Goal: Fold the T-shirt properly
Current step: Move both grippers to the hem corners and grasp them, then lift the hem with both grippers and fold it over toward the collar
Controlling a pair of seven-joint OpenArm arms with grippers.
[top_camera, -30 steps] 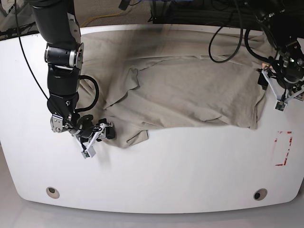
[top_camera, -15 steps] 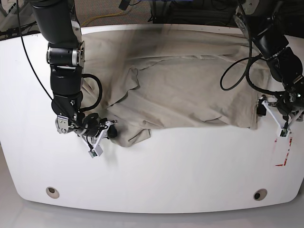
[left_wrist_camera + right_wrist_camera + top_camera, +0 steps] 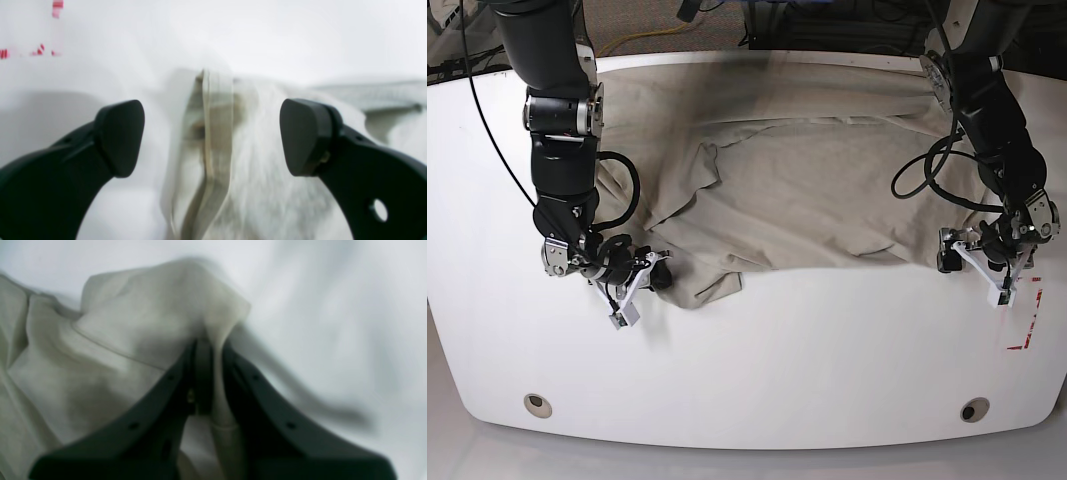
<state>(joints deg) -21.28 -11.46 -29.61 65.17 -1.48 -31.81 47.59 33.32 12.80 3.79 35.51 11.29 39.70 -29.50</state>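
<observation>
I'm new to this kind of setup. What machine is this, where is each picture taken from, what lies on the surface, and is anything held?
Two robot arms work over a white table. One picture looks down from overhead; the other two come from cameras on the wrists, looking past black fingers. A beige T-shirt lies spread and wrinkled on the table. The right gripper is shut on a pinch of the T-shirt at one corner. The left gripper is open, its fingers on either side of the T-shirt's edge, not holding it. Red marks sit near the table's edge.
</observation>
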